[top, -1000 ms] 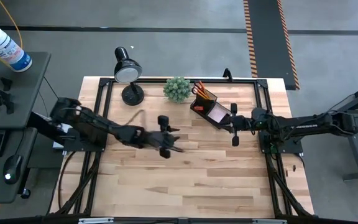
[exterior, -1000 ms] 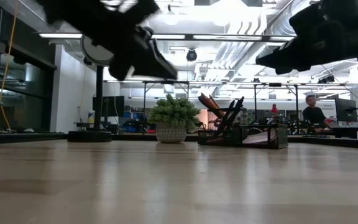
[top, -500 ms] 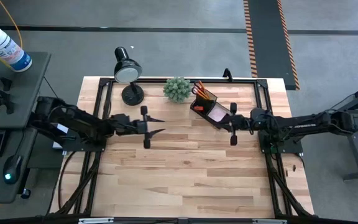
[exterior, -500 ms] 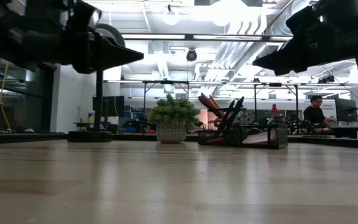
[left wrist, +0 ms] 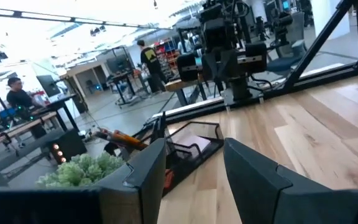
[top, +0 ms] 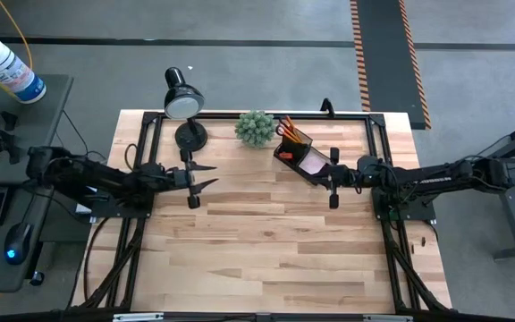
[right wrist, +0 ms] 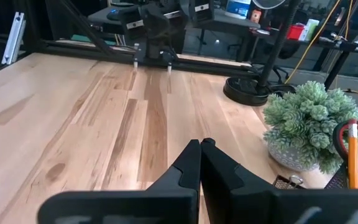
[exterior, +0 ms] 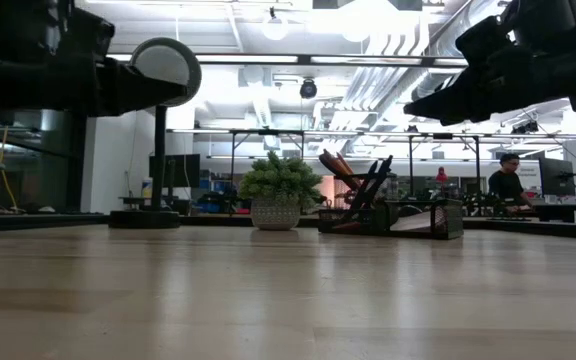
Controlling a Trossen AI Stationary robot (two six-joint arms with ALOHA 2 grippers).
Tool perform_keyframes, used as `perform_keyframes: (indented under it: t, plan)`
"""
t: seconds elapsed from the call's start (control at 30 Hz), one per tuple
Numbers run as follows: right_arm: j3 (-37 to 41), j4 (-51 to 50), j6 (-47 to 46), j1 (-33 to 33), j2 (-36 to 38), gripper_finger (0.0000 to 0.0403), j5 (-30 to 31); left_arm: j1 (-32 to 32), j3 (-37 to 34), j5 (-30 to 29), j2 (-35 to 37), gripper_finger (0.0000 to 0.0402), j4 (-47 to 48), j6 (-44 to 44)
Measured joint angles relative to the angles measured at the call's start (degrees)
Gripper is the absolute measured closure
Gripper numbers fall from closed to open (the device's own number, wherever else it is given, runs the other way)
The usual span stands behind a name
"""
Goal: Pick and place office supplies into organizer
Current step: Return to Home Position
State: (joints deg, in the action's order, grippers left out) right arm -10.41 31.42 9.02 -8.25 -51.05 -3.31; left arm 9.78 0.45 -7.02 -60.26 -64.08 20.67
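The dark organizer (top: 300,154) stands at the table's far right. Its cup (top: 291,138) holds orange pencils (right wrist: 353,157) and red-handled scissors (right wrist: 340,139). A pink sticky pad (top: 312,164) lies in its low tray. The organizer also shows in the low view (exterior: 388,214) and the left wrist view (left wrist: 188,148). My right gripper (top: 322,176) hovers shut in the air just on the right of the tray, fingers pointing toward the table's left (right wrist: 200,155). My left gripper (top: 211,176) hangs open and empty above the table's left half (left wrist: 194,168), high off the wood (exterior: 180,94).
A black desk lamp (top: 184,105) and a green plant ball in a pot (top: 255,127) stand along the far edge, left of the organizer. Bare wood (top: 266,241) spreads over the middle and near side. A person (exterior: 508,180) sits in the room behind.
My left gripper has drawn back from the table's middle toward the left edge and a little toward the far edge, and has turned from a downward tilt to level. My right gripper has stayed by the organizer.
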Motion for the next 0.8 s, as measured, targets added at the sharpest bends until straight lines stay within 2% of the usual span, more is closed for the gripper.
perform_keyframes:
  t: [0.23,0.8]
  plan:
    - [0.00,0.22,0.00,0.00,0.00,0.0403,0.37,0.02,0.02,0.12,6.21,0.0252,2.12,2.60]
    - [0.00,0.17,-1.13,0.00,0.00,0.0403,1.45,0.00,0.02,-2.64,38.16,0.0252,35.99,3.11]
